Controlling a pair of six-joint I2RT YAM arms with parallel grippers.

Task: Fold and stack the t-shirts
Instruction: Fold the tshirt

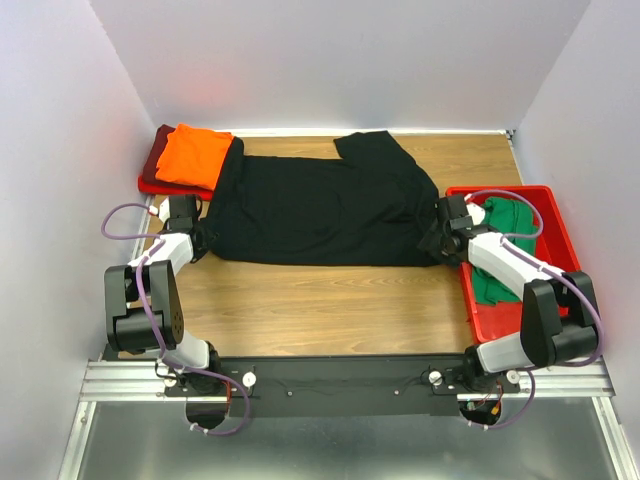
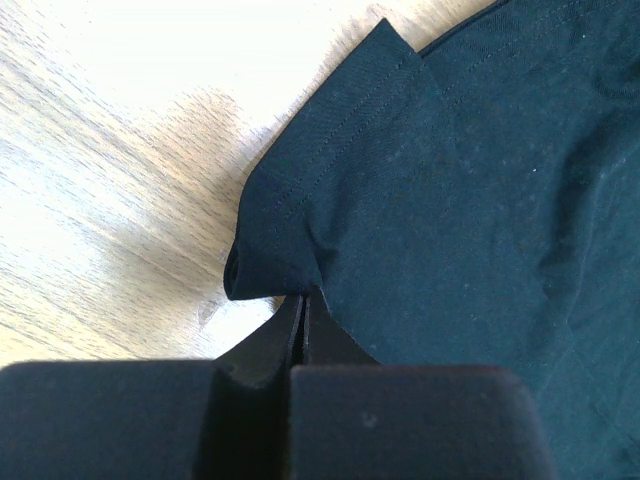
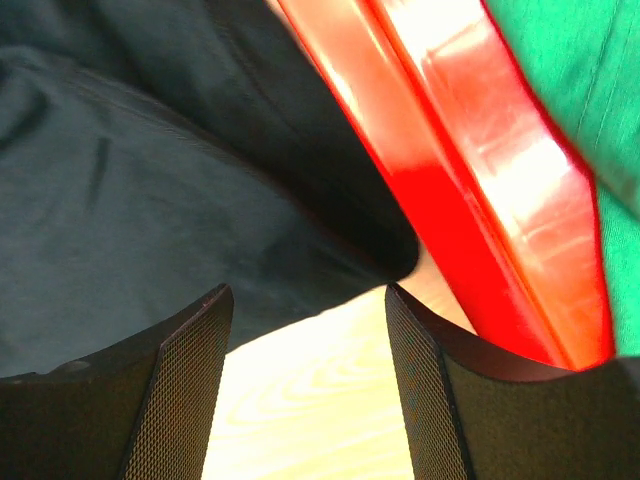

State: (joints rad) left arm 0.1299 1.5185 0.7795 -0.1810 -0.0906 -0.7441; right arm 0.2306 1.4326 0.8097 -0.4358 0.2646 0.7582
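Left pincer [image 2: 300,318] pinches the black cloth t-shirt [image 1: 320,210], right pincer [image 3: 308,300] gapes at its other end — it lies spread across the wooden desk [image 1: 330,300]. Folded orange shirt [image 1: 195,152] tops dark red shirt [image 1: 160,148]; green shirt [image 1: 500,255] waits.

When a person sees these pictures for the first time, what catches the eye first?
A black t-shirt lies spread across the middle of the wooden table, the left hand shut on its left edge. A bright orange t-shirt sits folded at the far left, and a red bin at the right holds a green t-shirt.
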